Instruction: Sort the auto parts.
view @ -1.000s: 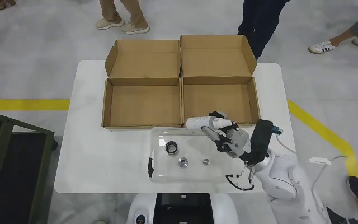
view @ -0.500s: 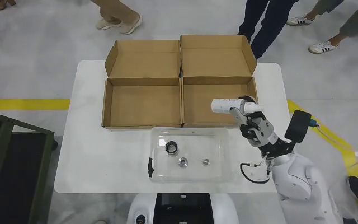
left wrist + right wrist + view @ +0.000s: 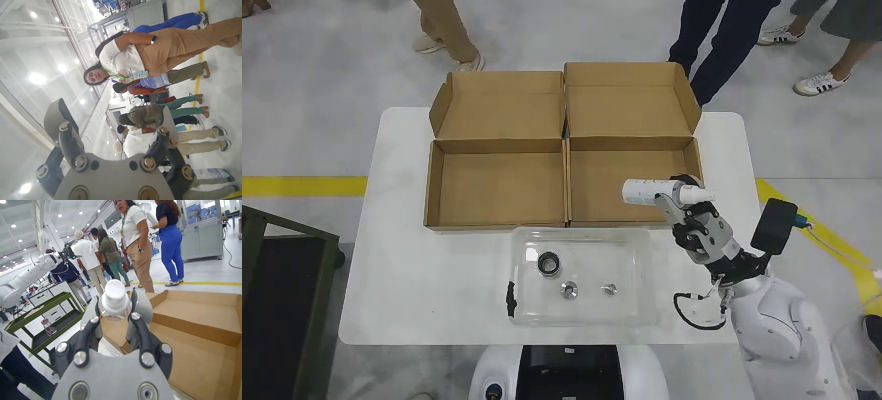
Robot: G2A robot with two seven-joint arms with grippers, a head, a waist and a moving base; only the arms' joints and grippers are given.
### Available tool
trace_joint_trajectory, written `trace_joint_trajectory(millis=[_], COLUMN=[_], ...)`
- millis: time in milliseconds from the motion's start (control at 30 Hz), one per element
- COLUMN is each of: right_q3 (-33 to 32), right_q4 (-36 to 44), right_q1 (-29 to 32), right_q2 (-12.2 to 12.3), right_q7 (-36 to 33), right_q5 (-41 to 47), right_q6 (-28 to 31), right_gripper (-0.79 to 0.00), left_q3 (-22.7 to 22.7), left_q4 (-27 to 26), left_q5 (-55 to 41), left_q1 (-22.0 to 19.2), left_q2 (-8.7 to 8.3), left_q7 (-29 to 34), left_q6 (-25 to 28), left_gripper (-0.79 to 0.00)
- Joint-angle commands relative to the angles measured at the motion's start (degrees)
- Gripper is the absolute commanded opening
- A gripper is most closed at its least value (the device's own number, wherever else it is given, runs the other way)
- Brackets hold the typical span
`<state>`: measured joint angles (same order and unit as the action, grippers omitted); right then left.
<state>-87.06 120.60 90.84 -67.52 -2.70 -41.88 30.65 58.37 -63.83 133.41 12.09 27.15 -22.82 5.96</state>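
So we've got the right gripper [image 3: 674, 192] clamped on a white spray bottle [image 3: 647, 190]. It's held sideways just past the far right corner of the clear tray [image 3: 582, 231], above the right cardboard box [image 3: 607, 180] that sits right behind the tray. In the tray we see a dark ring [image 3: 549, 264], a nut [image 3: 569, 290] and a small metal bit [image 3: 608, 290]. The left gripper [image 3: 111, 115] points out across the room, fingers spread wide apart.

white table [image 3: 412, 285] | cardboard box [image 3: 497, 190] | second cardboard box [image 3: 612, 185] | clear tray [image 3: 587, 255]
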Motion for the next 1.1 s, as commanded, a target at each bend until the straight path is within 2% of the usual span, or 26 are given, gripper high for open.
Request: trace_joint_trajectory(millis=[0,233,400,733,1067], right_q3=[0.0,0.1,3.1,12.2,19.0], right_q4=[0.0,-0.1,-2.2,-6.4,-14.8], right_q1=[0.0,0.0,-2.9,-12.8,-20.0], right_q2=[0.0,0.0,-0.3,-1.1,-2.1], right_q7=[0.0,0.0,-2.1,-10.3,-16.3], right_q5=[0.0,0.1,-0.2,-10.0,-20.4], right_q6=[0.0,-0.4,-4.6,-13.2,-20.9], right_gripper=[-0.785,-0.785,-0.785,-0.785,-0.785], left_q3=[0.0,0.0,0.0,0.0,0.0], left_q4=[0.0,0.0,0.0,0.0,0.0], left_q5=[0.0,0.0,0.0,0.0,0.0], left_q1=[0.0,0.0,0.0,0.0,0.0], left_q2=[0.00,0.00,0.00,0.00,0.00], left_q7=[0.0,0.0,0.0,0.0,0.0], left_q6=[0.0,0.0,0.0,0.0,0.0], left_gripper=[0.000,0.000,0.000,0.000,0.000])
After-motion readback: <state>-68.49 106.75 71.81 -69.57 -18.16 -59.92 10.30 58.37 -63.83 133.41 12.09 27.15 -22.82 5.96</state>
